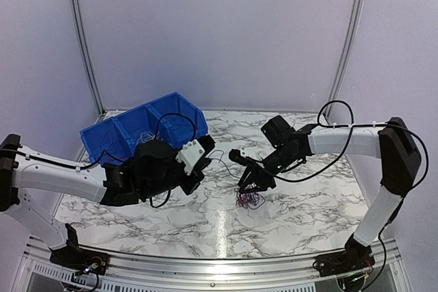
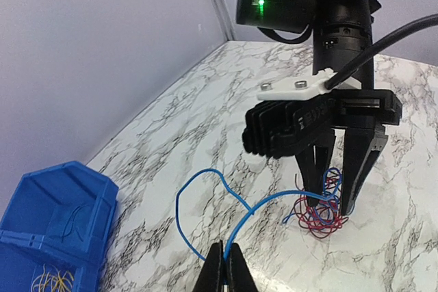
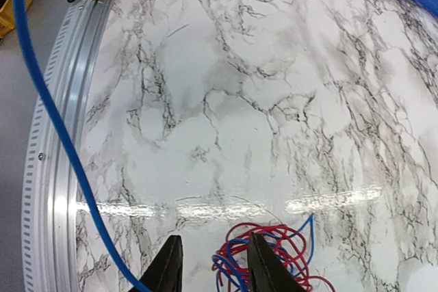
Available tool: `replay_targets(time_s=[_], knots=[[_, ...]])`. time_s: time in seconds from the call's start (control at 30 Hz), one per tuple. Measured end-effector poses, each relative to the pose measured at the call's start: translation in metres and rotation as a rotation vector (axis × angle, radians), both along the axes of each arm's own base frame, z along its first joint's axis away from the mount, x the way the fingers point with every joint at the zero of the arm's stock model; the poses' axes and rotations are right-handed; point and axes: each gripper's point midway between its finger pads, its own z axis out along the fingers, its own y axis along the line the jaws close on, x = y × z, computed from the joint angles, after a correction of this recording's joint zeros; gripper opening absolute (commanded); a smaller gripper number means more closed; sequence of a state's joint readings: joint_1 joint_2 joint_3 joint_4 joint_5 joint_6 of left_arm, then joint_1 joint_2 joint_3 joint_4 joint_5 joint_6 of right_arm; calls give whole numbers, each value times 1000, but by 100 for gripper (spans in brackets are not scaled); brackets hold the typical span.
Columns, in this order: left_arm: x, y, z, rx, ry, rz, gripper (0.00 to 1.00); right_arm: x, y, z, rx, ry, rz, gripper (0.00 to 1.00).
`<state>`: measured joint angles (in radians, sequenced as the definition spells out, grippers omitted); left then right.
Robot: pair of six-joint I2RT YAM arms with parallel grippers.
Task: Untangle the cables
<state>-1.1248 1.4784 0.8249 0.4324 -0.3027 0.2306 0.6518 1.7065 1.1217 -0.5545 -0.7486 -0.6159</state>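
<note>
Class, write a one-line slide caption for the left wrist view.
Left gripper pinches a thin blue wire leading to the red-and-blue wire clump under the right gripper.

You have no writing to read in any of these views: no text, label, brand, number or sign is legible.

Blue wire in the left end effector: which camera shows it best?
Left wrist: the blue wire shows whole, looping from the left end effector to the bundle at the right end effector. Top external shows a faint thread; right wrist, one stretch at its left edge.
</note>
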Motion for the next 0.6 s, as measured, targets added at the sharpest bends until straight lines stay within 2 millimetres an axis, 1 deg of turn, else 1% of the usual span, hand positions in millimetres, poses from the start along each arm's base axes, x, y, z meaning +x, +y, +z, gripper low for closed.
replay_targets(time_s=[0.1, 0.17, 0.27, 0.37, 0.4, 0.43, 0.5, 0.57, 0.6], knots=[[-2, 20, 3, -39, 10, 54, 0, 13, 3, -2, -7, -35, -43, 35], [-3, 30, 1, -59, 20, 80, 0, 22, 5, -8, -15, -54, -70, 35], [-4, 40, -3, -75, 37, 111, 0, 31, 7, -27, -47, -49, -96, 28], [-3, 51, -5, -86, 40, 150, 0, 33, 5, -52, -95, -23, -110, 23], [-3, 54, -4, -91, 38, 160, 0, 34, 4, -57, -106, -16, -112, 22], [-2, 58, -1, -100, 32, 179, 0, 33, 3, -63, -120, -7, -116, 20], [0, 66, 8, -123, 17, 208, 0, 35, 2, -67, -135, -10, -121, 17], [1, 76, 23, -159, -5, 237, 0, 37, 1, -69, -147, -22, -128, 12], [1, 82, 34, -185, -19, 254, 0, 39, 0, -69, -152, -32, -131, 10]])
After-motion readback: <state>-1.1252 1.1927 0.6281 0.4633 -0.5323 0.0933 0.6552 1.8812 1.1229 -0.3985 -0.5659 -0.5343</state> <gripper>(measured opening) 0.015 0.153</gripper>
